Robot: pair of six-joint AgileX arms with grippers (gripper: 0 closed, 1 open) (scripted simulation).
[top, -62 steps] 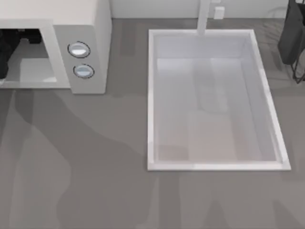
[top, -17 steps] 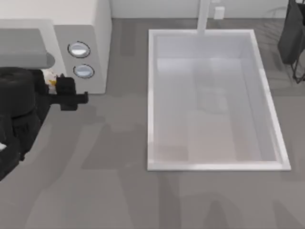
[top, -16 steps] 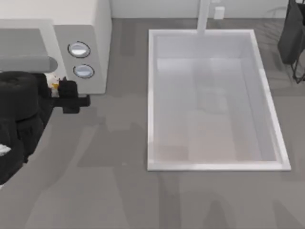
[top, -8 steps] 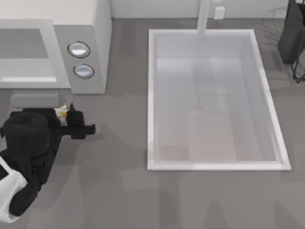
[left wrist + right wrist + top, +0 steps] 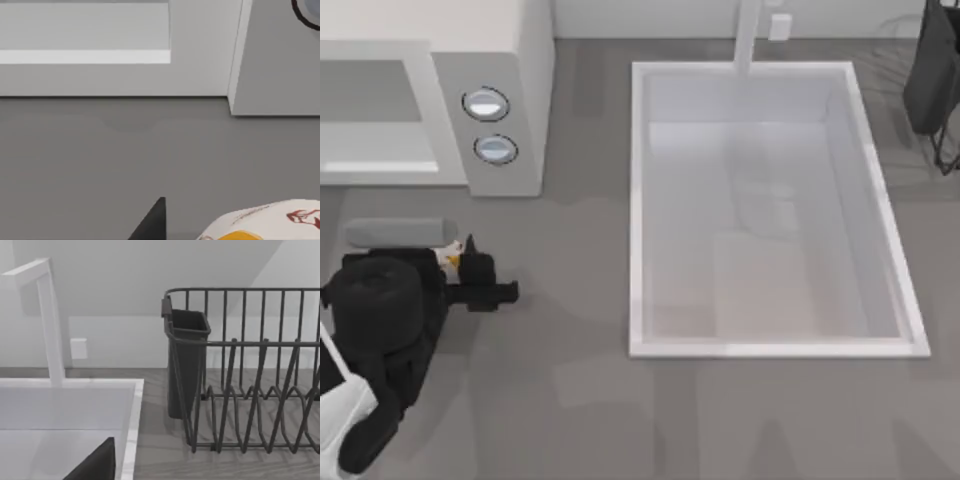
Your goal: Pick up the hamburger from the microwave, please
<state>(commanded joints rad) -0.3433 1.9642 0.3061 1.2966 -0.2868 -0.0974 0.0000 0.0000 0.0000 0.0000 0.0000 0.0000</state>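
Note:
The off-white microwave (image 5: 490, 90) stands at the table's back left, its cavity (image 5: 375, 120) open beside two round dials (image 5: 486, 104). My left gripper (image 5: 458, 262) is over the bare table in front of the microwave, shut on the hamburger (image 5: 447, 258), of which a small tan and yellow patch peeks out beside the black wrist. In the left wrist view the hamburger (image 5: 265, 225) shows white and orange next to one dark fingertip (image 5: 152, 225), with the microwave front (image 5: 200, 50) beyond. My right gripper (image 5: 932, 90) is parked at the front right, open.
A large white sink basin (image 5: 640, 200) with a faucet (image 5: 748, 35) takes up the table's right half. A dark wire dish rack (image 5: 240, 370) with a cutlery cup (image 5: 186, 360) stands beside the sink near the right arm. Grey tabletop (image 5: 560, 380) lies between my left arm and the sink.
My left arm came out of the microwave cavity with the hamburger and drew back toward the table's front left. The right arm has not moved.

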